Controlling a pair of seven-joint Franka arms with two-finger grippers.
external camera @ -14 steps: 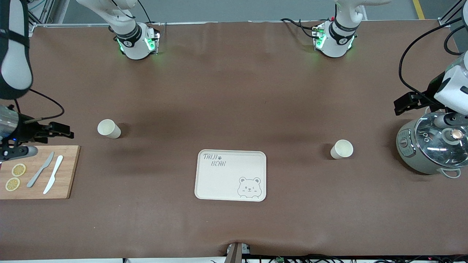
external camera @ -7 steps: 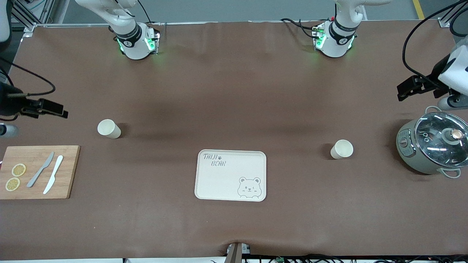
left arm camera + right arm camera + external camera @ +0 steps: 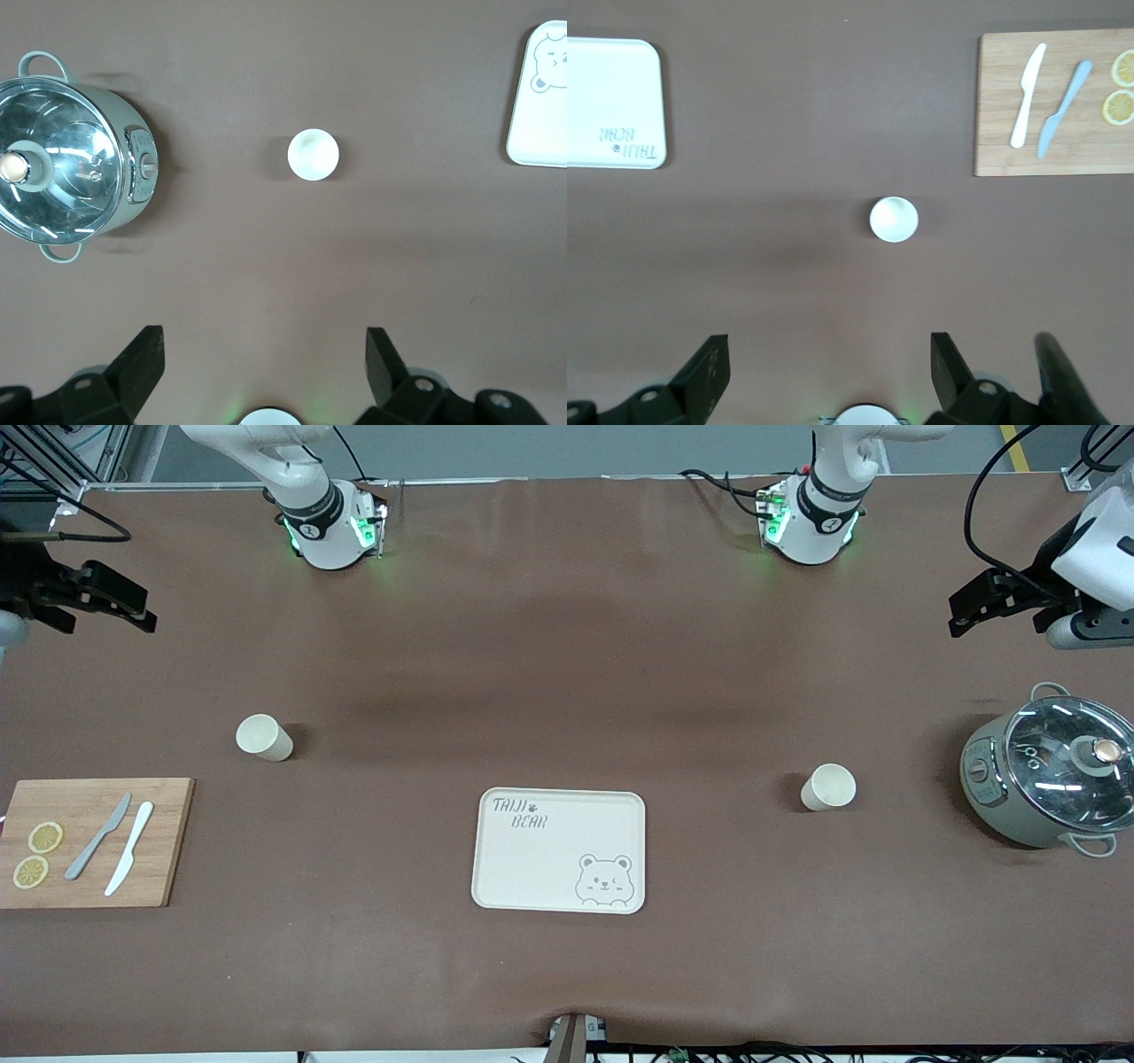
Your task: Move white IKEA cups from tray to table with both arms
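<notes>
Two cups standing upright on the brown table [image 3: 567, 646], well apart, rims up. One cup [image 3: 263, 737] sitting toward the right arm's end, a little farther from the front camera than the board [image 3: 93, 842]; showing again in the right wrist view as a round rim [image 3: 893, 219] on bare table between tray and board. Other cup [image 3: 828, 786] sitting toward the left arm's end, between the tray [image 3: 560, 850] and the pot [image 3: 1045, 779], touching neither; seen from above in the left wrist view [image 3: 313, 154].

Lying between the cups, nearer to the front camera than both, the cream tray with a bear drawing, holding nothing. Resting on the board: a grey knife [image 3: 97, 836], a white knife [image 3: 129, 849] beside it, two lemon slices [image 3: 37, 854] at the board's outer end. Pot wearing a glass lid.

Hanging high over the table's edge at the right arm's end, the right gripper [image 3: 111, 598], fingers [image 3: 709, 367] spread wide, gripping nothing. Hovering over the table at the left arm's end, above bare cloth farther from the front camera than the pot, the left gripper [image 3: 988, 602], fingers [image 3: 143, 363] likewise spread wide, gripping nothing. Neither gripper touching a cup.
</notes>
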